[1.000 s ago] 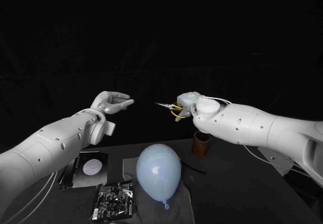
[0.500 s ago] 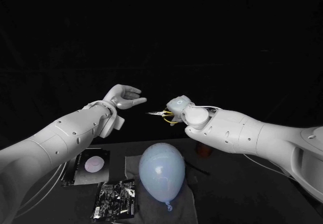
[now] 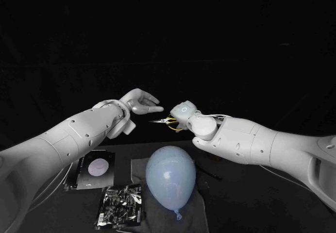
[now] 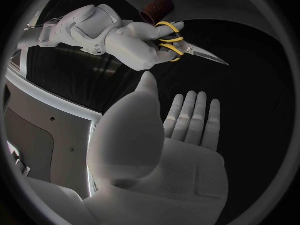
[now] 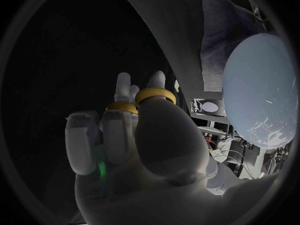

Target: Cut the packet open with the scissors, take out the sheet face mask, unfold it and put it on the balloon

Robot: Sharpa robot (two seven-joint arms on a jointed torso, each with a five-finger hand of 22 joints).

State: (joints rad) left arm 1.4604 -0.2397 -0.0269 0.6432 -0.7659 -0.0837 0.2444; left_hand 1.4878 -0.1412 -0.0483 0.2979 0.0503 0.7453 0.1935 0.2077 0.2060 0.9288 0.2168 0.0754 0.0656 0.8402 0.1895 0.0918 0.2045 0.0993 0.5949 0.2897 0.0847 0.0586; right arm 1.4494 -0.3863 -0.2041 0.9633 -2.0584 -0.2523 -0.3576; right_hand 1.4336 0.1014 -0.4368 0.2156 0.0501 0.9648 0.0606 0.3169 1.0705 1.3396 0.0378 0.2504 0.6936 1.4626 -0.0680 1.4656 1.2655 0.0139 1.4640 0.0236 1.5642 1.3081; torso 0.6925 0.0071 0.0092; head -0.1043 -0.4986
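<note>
The packet [image 3: 119, 208], crinkled and silvery-black, lies flat on the desk [image 3: 252, 194] near the robot's edge, with neither hand on it. Just beside it, towards the robot's right, rests the pale blue balloon [image 3: 170, 175]. It lies lengthwise on a grey cloth [image 3: 138, 170], and its knotted end points towards the robot. Behind the packet, farther from the robot, a dark card with a pale round spot [image 3: 92, 169] lies on the desk.

The scissors [image 3: 168, 121] are up in the air, well above the balloon, in the grip of the right hand [image 3: 183, 110]. Its fingers pass through the yellow loops, as the right wrist view [image 5: 155, 94] shows plainly. In the left wrist view the scissors [image 4: 187, 47] show their blades drawn together into one thin point that sticks out beyond the right hand [image 4: 134, 42].

That tip points towards the left hand [image 3: 142, 102], which is raised to about the same height and sits close to the blades without touching them. The left hand [image 4: 169, 150] holds nothing: its palm is bare, its fingers are stretched out side by side, and its thumb stands apart from them.
</note>
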